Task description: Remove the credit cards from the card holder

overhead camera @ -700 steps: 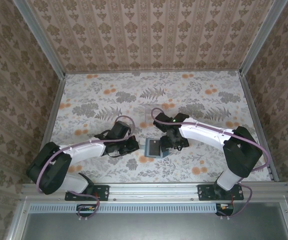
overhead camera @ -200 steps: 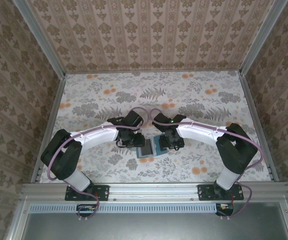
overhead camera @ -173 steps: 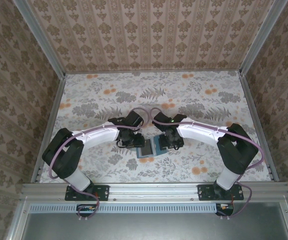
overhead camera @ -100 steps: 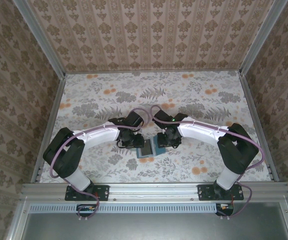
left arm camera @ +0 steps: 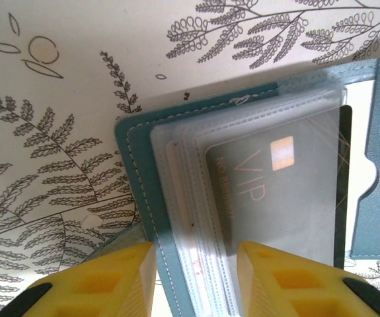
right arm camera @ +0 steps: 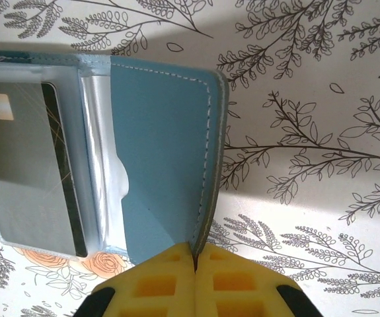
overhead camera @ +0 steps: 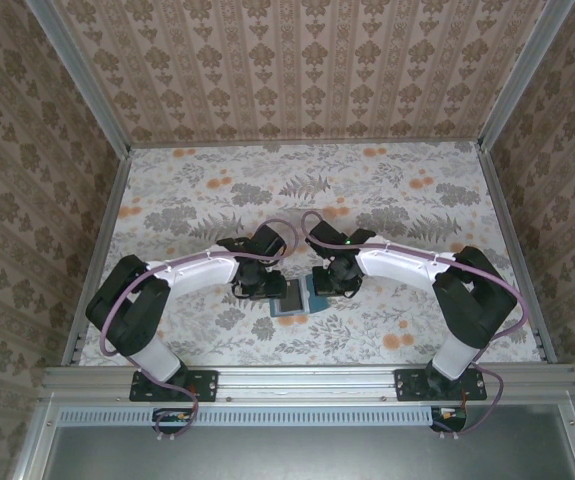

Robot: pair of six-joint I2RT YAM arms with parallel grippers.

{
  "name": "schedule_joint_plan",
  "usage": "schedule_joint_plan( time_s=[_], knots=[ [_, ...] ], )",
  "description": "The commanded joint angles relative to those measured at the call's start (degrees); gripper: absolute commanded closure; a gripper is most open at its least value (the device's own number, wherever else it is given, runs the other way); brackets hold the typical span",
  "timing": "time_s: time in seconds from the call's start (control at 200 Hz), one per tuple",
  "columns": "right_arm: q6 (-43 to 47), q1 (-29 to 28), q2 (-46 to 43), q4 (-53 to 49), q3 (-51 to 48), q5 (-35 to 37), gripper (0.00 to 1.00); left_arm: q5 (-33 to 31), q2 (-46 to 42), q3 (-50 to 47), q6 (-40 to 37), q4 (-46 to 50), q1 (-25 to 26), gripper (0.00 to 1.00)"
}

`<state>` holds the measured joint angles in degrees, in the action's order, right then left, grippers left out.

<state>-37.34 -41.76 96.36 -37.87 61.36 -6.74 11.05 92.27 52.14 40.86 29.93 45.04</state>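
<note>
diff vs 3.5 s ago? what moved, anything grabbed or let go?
The left arm swung in toward the middle; the left pincer now hangs open over the left panel of the card holder. The card holder slid slightly left and looks further opened. The right pincer, shut on its right panel, barely moved. The credit card is in its sleeve, not out.

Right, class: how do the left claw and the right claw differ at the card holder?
The left claw is open, its fingers apart over the sleeved half of the card holder. The right claw is shut, pinching the edge of the plain flap. Both have yellow fingers.
</note>
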Motion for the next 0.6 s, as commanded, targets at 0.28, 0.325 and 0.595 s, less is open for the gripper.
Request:
schedule_joint_plan(
  time_s=[0.28,0.325,0.595],
  knots=[
    [-0.54,0.27,-1.90,-3.37,-1.06,2.87,0.74,-0.59,2.20,-1.62,-1.62,-0.20,0.26,0.67],
    [-0.63,0.27,-2.19,-3.53,-1.07,2.99,0.73,-0.59,2.25,-1.71,-1.67,-0.32,0.29,0.68],
    [-0.63,0.27,-3.29,-4.64,0.00,3.38,0.66,-0.43,2.51,-1.80,-1.75,-0.40,0.28,0.71]
  ],
)
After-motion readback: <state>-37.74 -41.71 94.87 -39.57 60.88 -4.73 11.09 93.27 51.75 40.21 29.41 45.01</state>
